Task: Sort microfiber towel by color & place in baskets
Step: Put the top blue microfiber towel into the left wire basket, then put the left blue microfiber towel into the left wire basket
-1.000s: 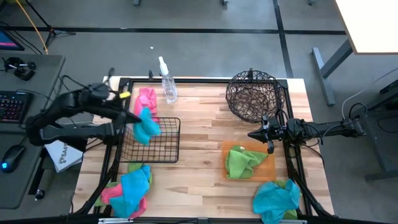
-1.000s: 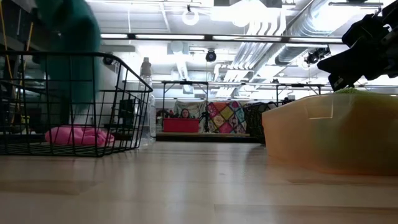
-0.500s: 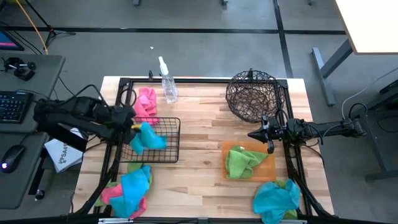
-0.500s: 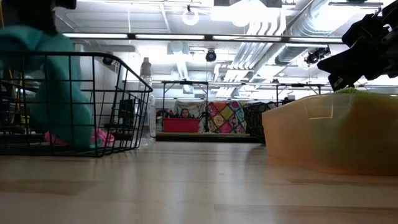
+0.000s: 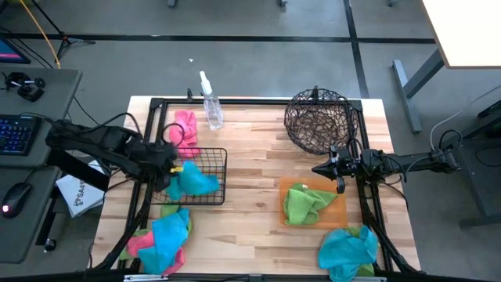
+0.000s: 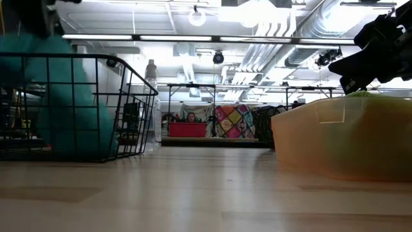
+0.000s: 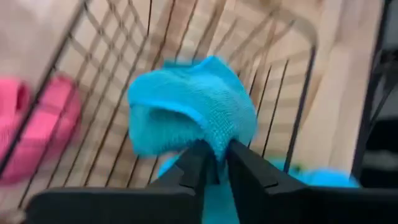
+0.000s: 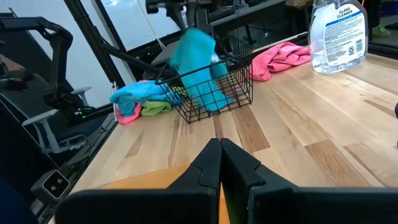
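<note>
The high view looks straight down on the whole counter (image 5: pixel 250 157), the low view skims its top, and both share the wire-grid basket (image 5: pixel 192 176).

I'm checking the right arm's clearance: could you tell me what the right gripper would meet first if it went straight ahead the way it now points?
Probably the black wire basket with the blue towel, across bare table; the right gripper is shut, and depth is uncertain.

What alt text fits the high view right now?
The left gripper lowers a blue towel into the black wire basket. The right gripper waits shut above the orange tray holding a green towel, near the round woven basket.
</note>
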You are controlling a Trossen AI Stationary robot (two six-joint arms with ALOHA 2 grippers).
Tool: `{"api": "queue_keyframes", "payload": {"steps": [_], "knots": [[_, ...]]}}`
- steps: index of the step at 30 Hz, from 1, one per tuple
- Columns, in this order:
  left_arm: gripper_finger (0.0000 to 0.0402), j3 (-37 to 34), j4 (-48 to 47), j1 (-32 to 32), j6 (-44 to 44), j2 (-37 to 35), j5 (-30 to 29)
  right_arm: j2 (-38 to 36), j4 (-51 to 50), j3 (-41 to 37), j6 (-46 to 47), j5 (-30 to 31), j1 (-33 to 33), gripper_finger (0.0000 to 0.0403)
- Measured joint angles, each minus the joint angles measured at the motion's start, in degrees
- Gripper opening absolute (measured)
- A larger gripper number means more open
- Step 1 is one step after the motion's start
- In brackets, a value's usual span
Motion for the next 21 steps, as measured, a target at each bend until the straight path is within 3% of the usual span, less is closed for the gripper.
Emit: {"api": "queue_keyframes", "payload": {"steps": [5, 11, 16, 21], "knots": [[0.0139, -0.01, -2.29, 0.00, -0.02, 2.88, 4.92, 0.02, 0.01, 0.00, 0.00, 0.00, 0.00, 0.0000], [0.0220, 2.82, 6.23, 0.00, -4.17, 7.76, 11.88, 0.00, 0.02, 0.00, 0.00, 0.00, 0.00, 0.0000], [0.0240, 7.56, 13.59, -2.95, -10.61, 15.00, 17.05, 0.01, 0.00, 0.00, 0.00, -0.02, -0.02, 0.0000], [0.0241, 13.05, 13.29, -14.43, -18.69, 26.47, 21.12, 0.01, 0.00, 0.00, 0.00, 0.00, 0.00, 0.0000]]}}
